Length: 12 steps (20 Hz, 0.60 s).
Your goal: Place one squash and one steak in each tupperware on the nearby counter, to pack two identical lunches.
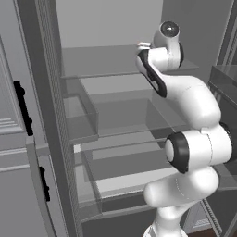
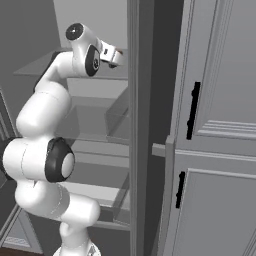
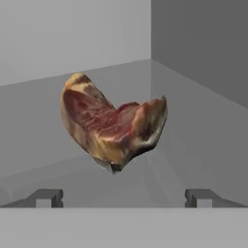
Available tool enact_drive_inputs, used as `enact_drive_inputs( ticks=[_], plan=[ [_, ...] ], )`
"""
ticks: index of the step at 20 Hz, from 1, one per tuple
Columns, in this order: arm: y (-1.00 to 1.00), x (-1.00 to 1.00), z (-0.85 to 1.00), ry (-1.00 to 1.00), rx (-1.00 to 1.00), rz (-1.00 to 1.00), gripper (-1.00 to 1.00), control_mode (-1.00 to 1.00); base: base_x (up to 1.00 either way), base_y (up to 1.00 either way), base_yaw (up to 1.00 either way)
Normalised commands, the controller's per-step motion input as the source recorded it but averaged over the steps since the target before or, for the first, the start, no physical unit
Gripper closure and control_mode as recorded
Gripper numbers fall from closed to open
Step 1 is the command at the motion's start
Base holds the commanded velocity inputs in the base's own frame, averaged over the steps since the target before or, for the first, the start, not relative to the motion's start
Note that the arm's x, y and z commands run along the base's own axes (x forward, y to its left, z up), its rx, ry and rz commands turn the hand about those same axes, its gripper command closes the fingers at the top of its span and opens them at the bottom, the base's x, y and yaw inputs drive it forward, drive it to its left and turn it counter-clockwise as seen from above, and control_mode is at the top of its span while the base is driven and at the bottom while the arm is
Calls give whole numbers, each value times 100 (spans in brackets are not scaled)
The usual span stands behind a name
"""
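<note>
Hand view: steak [image 3: 109, 126] sits dead ahead on a flat grey shelf [image 3: 203, 145], red marbled cut face toward the camera, pale fatty rind along its left and bottom edge, lower tip pointing down at the shelf surface. Gripper [image 3: 124, 197] is spread wide — the two dark fingertips [image 3: 46, 197] stand far apart at the bottom of the view, one either side of the steak's line, nothing between them, no contact with the meat. Back wall and a side wall meet in a corner behind and to the right of the steak. Left base view: white arm [image 1: 190, 139] rises from lower right and reaches up and forward into an open grey fridge-like cabinet [image 1: 115, 120] with several translucent shelves and bins; the hand is up at the top shelf level, mostly hidden behind the wrist. Grey panelled doors with black handles [image 1: 22, 106] stand at the left. Right base view: arm comes up from lower left, wrist bent toward the upper shelf, gripper tip [image 2: 116, 56] just visible beside the dark door edge [image 2: 145, 125] — too small there to read the jaws. Panelled cabinet fronts with black handles [image 2: 192, 110] fill the right side.
</note>
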Motion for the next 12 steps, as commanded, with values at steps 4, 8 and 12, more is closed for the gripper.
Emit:
enact_drive_inputs(
  ticks=[4, 8, 12],
  plan=[
    [-2, 48, -7, 0, 0, -2, -100, -100, 0, 0, 0],
    [0, 50, -11, 0, 0, -2, -100, -100, 0, 0, 0],
    [0, 50, -12, 0, 0, -2, -100, -100, 0, 0, 0]
  ],
)
